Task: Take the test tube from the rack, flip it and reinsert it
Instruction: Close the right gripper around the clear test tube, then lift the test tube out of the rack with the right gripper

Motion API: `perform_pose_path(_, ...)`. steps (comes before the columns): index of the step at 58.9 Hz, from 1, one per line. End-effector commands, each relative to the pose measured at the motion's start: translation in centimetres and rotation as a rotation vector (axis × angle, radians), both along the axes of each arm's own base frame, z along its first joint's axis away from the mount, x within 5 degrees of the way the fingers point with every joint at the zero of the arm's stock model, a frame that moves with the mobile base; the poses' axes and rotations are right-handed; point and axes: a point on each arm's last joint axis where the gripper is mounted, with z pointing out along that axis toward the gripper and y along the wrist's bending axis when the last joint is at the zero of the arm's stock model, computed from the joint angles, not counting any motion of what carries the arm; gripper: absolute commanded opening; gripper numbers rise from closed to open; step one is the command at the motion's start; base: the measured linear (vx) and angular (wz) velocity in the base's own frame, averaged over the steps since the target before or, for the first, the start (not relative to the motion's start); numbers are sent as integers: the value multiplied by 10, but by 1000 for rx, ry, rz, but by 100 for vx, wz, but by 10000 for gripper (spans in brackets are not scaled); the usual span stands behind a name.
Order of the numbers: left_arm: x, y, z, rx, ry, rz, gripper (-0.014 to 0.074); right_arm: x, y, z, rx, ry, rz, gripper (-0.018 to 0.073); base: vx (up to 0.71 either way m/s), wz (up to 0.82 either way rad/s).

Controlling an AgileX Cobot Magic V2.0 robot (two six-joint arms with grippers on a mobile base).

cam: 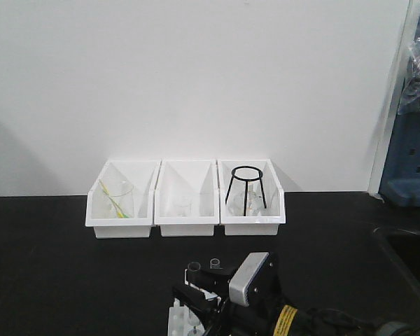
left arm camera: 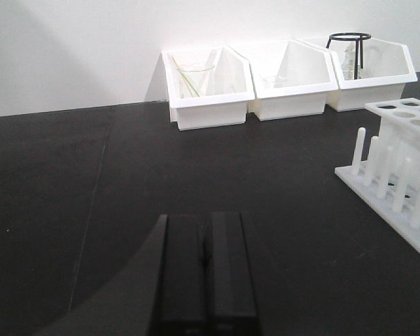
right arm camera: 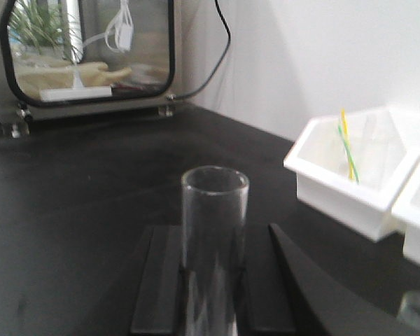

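1. The test tube (right arm camera: 214, 231) is slim clear glass with an open round rim. It stands upright, rim up, above the rack (cam: 183, 320). Whether its rounded end sits in a hole is hidden.
2. The right end effector (right arm camera: 211, 294) grips the test tube, with a flat black pad against each side of the glass.
3. A second clear tube (cam: 215, 263) stands just beside the first, also over the rack.
4. The rack is white plastic, with round holes on top and short rounded pegs along its side.
5. The left end effector (left arm camera: 206, 224) is closed and empty. Its smooth black fingers press together, well to the left of the rack.
6. Behind the rack, against the wall, three glossy white bins (cam: 187, 225) stand on the matte black table (left arm camera: 91, 210). One holds a black wire stand (cam: 246, 185).
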Motion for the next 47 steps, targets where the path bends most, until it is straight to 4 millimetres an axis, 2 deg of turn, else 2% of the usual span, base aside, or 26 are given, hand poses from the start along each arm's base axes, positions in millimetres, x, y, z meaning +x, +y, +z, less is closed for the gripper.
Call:
perform_pose_path(1, 0, -1, 9, -22, -89, -14, -6, -7, -3, 62, 118, -150, 12, -13, 0, 0)
perform_pose_path(14, 0, -1, 9, -22, -89, -14, -6, -31, -20, 138, 153, -288, -67, -13, 0, 0)
perform_pose_path(20, 0, -1, 9, -22, -89, -14, -6, -47, -30, 168, 158, -345, -100, -13, 0, 0)
perform_pose_path(24, 0, -1, 9, -22, -89, -14, -6, -56, -34, 180, 112, -404, -119, -13, 0, 0)
perform_pose_path(29, 0, -1, 9, -22, -89, -14, -6, -69, -37, 188, -113, -616, -121, -13, 0, 0)
perform_pose_path(38, 0, -1, 9, -22, -89, -14, -6, -78, -42, 179, -797, -1171, -75, -13, 0, 0)
perform_pose_path(42, 0, -1, 9, -22, -89, -14, -6, -77, -46, 175, -976, -1270, -56, -13, 0, 0)
perform_pose_path(47, 0, -1, 9, -22, -89, -14, -6, -76, -49, 176, -991, -1241, -78, -13, 0, 0)
